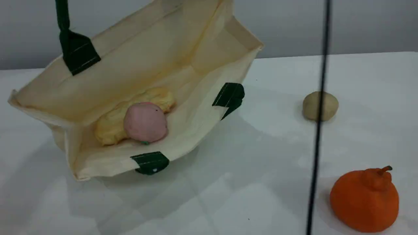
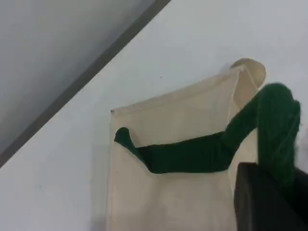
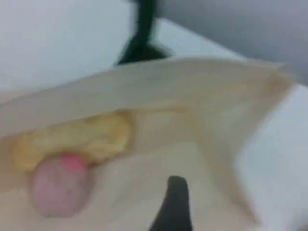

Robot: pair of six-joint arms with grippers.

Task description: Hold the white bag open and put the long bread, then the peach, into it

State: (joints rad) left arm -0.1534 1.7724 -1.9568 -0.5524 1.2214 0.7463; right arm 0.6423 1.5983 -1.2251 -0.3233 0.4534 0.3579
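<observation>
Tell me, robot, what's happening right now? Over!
Left gripper shut on green handle, white bag held open. Right gripper at bag mouth, jaws unclear. Long bread and peach both inside. Nothing in the way.

The white bag (image 1: 137,58) is matt, creased canvas cloth; its strap handle (image 1: 62,16) is dark green woven fabric. The peach (image 1: 145,121) looks smooth and matt, the long bread (image 1: 107,127) bumpy. The table (image 1: 228,195) is glossy.

White table (image 1: 261,147): bag (image 1: 137,65), tan ball (image 1: 330,105), orange fruit (image 1: 364,202)

L fingers (image 2: 269,204) clamped, R fingers (image 3: 175,207) spread.
</observation>
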